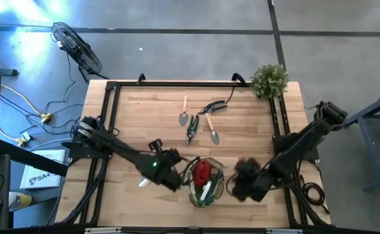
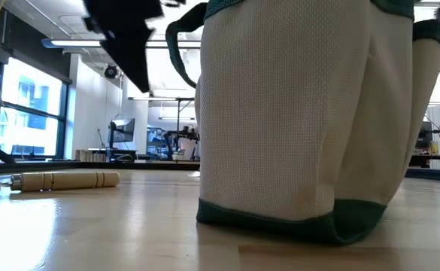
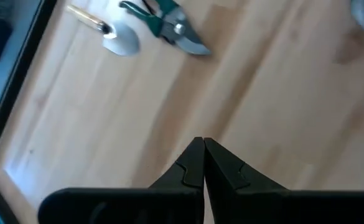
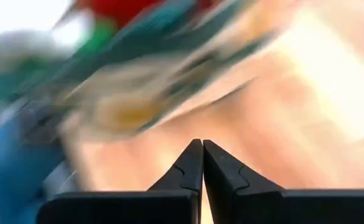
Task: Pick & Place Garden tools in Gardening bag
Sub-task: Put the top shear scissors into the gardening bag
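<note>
Filling the low view, nearest the lens, the gardening bag [image 2: 302,120] stands upright on the wooden table [image 1: 144,130] at its front edge; seen from above, a red cone-shaped piece [image 1: 202,171] and a green-and-white spray bottle [image 1: 206,192] sit inside it. Just left of the bag hangs the left gripper [image 1: 175,179], its fingers [image 3: 193,163] pressed tight together with nothing between them. Behind the bag, toward the table's middle, four garden tools lie loose: left of the bag's line, a trowel [image 1: 184,114] with a pale wooden handle; beside it green-handled pruners [image 1: 192,128]; then a second trowel [image 1: 212,130]; and behind that one, dark-handled pruners [image 1: 214,107]. Just right of the bag, the right gripper [image 1: 238,184] hovers, its fingers [image 4: 192,163] likewise closed on nothing. Far behind the bag, at the right rear corner, sits a bushy green plant [image 1: 269,80]
</note>
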Robot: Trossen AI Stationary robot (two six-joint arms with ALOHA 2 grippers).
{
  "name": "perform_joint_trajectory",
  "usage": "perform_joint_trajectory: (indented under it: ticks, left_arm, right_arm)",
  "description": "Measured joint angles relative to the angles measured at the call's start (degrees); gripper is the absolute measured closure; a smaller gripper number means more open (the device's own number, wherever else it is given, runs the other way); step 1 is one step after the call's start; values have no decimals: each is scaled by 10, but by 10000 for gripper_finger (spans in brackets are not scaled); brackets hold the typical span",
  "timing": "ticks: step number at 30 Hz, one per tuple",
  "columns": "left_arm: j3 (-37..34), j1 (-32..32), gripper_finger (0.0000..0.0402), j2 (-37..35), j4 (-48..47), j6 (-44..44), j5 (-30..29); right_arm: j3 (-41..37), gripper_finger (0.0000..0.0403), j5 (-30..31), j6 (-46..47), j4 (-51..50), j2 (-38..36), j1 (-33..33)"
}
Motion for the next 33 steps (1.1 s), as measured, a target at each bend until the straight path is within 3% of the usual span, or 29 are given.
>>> perform_joint_trajectory:
  ticks: [3,5,12,18,27,33]
  left_arm:
    - [0,-34,401,0,-1,-21,10]
    - [0,-57,401,-2,-9,-30,18]
    - [0,-108,401,-8,-18,-37,79]
    - [0,-122,401,-8,-17,-80,100]
    - [0,-126,401,-8,-8,-144,172]
    - [0,-152,401,-8,-7,-221,231]
  right_arm:
    - [0,400,81,11,-87,-31,-11]
    - [0,400,101,0,-109,-48,-21]
    - [0,386,116,-185,-98,-94,-78]
    - [0,331,116,-291,-99,-123,-156]
    - [0,206,127,-483,-101,-179,-349]
    - [0,184,18,-646,-66,-210,-536]
